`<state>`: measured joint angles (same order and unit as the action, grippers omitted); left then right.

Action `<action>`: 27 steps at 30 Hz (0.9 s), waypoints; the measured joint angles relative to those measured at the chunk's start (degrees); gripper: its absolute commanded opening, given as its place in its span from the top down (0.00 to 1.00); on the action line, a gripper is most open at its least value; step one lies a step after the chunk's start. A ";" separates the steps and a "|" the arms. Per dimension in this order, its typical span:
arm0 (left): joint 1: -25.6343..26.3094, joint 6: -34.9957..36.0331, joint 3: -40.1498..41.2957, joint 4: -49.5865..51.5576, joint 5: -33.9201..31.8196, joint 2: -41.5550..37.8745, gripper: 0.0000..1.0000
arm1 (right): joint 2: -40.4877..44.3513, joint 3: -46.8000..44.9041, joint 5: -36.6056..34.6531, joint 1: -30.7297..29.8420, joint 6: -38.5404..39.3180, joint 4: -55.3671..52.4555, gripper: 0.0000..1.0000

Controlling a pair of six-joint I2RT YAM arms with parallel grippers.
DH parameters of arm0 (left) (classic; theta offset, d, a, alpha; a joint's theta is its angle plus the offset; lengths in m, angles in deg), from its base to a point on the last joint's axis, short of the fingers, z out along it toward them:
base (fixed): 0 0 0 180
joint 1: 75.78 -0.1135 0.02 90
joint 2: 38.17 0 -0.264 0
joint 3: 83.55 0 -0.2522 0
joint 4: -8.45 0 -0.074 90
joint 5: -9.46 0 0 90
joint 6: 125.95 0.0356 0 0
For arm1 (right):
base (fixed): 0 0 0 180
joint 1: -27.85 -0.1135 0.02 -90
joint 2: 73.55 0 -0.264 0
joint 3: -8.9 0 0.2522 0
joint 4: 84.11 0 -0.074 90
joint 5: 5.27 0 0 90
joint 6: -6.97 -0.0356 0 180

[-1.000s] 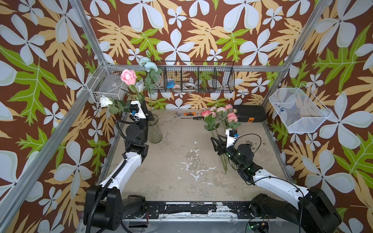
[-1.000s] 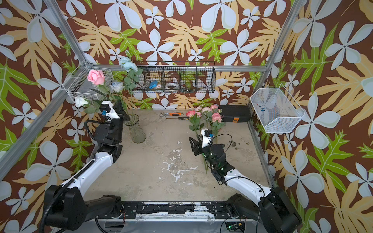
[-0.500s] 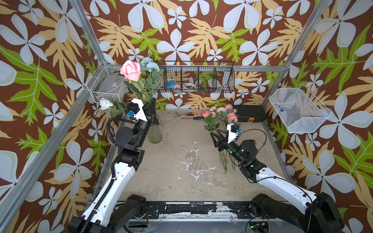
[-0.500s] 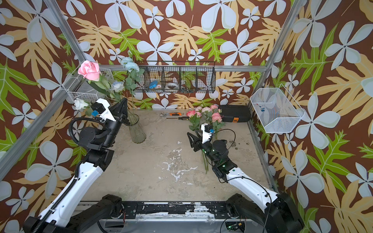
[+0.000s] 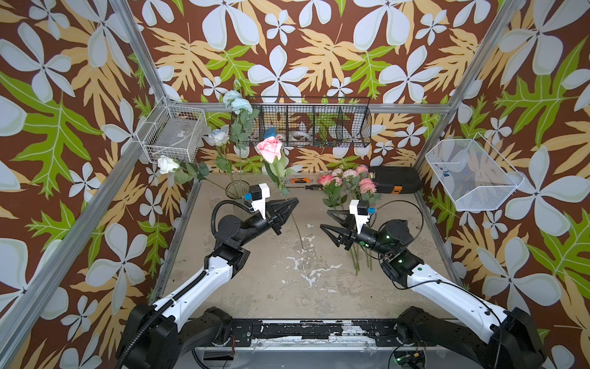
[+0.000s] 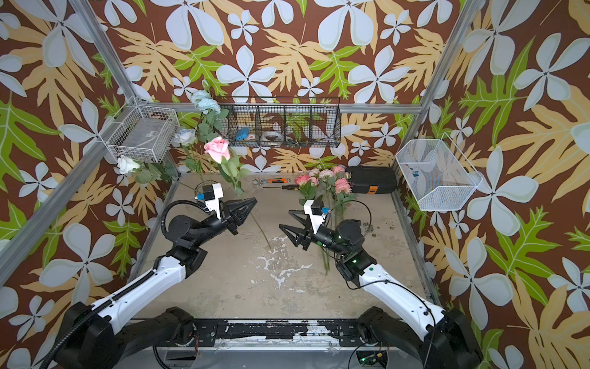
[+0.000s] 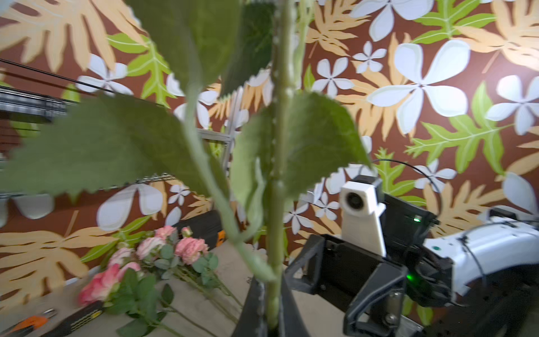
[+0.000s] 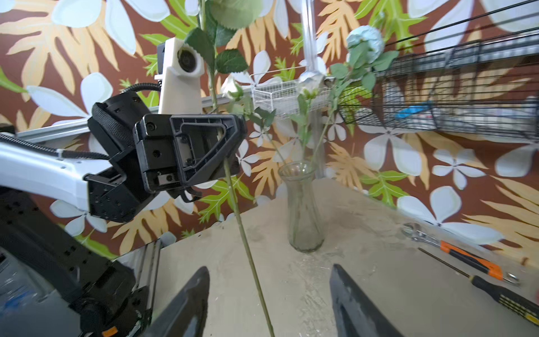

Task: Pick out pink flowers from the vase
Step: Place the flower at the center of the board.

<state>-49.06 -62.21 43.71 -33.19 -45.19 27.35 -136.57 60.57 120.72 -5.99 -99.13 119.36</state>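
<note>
A robot test booth in a lab is shown. A worn table (image 5: pixel 271 287) is boxed in by metal bars (image 5: pixel 140 54) and walls (image 5: pixel 319 64) papered with big flowers. Two robot arms (image 5: pixel 204 281) are fixed along the front. Wire baskets (image 5: pixel 314 126) are hung up, and tools (image 5: pixel 300 181) are left lying at the back.

Black case (image 5: pixel 396 183), wrench (image 5: pixel 297 180), screwdriver (image 5: pixel 314 188) by back wall.

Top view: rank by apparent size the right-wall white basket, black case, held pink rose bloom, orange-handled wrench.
1. white basket, largest
2. black case
3. pink rose bloom, held up nearer the camera by the shut left gripper, so it may look oversized
4. orange-handled wrench, smallest
</note>
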 measured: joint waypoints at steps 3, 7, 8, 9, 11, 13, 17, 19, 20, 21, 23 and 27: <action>1.36 -1.92 -0.02 -3.13 2.01 1.64 1.00 | -2.91 2.75 2.40 -3.98 2.14 -1.29 0.33; 2.64 -3.43 0.37 -6.32 4.24 2.82 1.00 | -6.14 6.21 3.08 -8.35 5.31 -2.45 0.33; 2.69 -3.72 0.37 -6.95 4.44 3.08 1.00 | -7.23 7.13 2.69 -8.98 6.08 -2.56 0.34; 2.84 -4.07 0.35 -7.43 4.68 3.21 1.00 | -8.22 7.80 2.47 -9.31 6.25 -2.60 0.38; 3.10 -4.68 0.35 -8.22 4.98 3.32 1.00 | -10.54 9.49 1.62 -9.66 7.54 -2.97 0.60; 3.23 -4.72 0.50 -8.79 5.35 3.15 1.00 | -11.82 10.32 0.92 -9.68 7.54 -2.95 0.94; 3.23 -4.46 1.79 -9.38 3.91 2.21 0.73 | -13.00 11.19 -0.90 -9.99 8.92 -3.21 1.00; 3.23 -3.50 2.49 -9.64 3.82 1.62 0.50 | -13.27 11.56 -2.10 -9.92 9.03 -3.37 1.00; 3.23 -3.30 2.89 -9.55 3.43 1.29 0.31 | -13.27 11.61 -2.91 -9.88 8.81 -3.37 1.00; 3.23 -3.10 3.13 -9.44 2.86 0.98 0.21 | -13.11 11.56 -3.52 -9.79 8.81 -3.37 1.00; 3.23 -1.62 3.96 -8.81 0.39 -0.13 0.06 | -12.33 10.80 -5.70 -9.66 7.80 -3.37 1.00; 3.15 1.05 8.59 -7.41 -7.80 -4.50 0.00 | -9.84 8.96 -10.45 -8.44 5.90 -3.91 1.00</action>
<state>-45.91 -61.16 52.30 -40.60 -52.99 22.84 -146.41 69.53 110.27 -14.43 -93.23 115.45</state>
